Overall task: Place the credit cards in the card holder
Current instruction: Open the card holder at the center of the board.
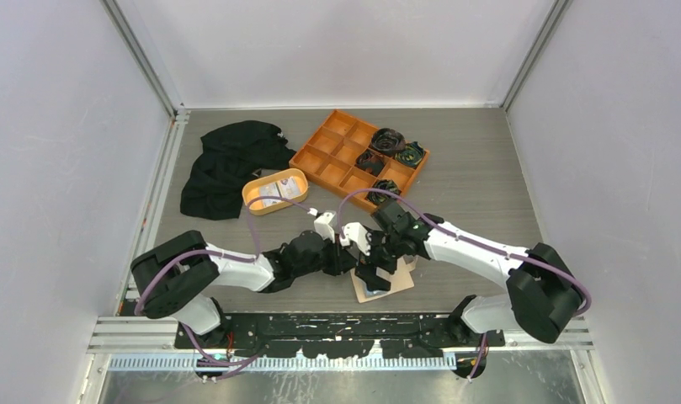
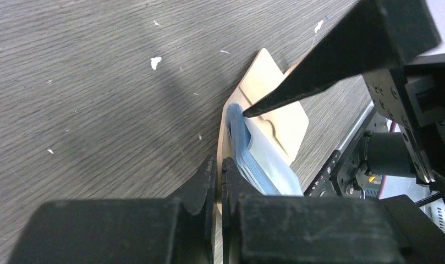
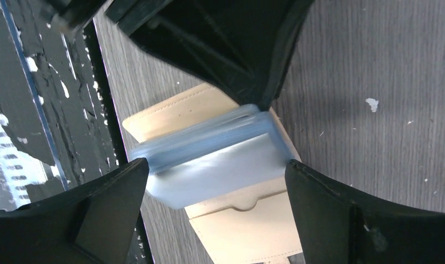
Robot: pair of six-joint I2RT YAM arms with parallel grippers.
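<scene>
The beige card holder lies open on the table near the front edge. It also shows in the left wrist view and the right wrist view. My left gripper is shut on the holder's thin left edge. My right gripper has its fingers wide apart, one touching each short end of a light blue card. The card is held tilted over the holder's inner pocket. The same card stands on edge beside my left fingers. More white cards lie in the oval orange dish.
An oval orange dish sits left of centre. A large orange divided tray with dark coiled items stands behind it. A black cloth lies at the back left. The metal rail of the table front runs close in front of the holder.
</scene>
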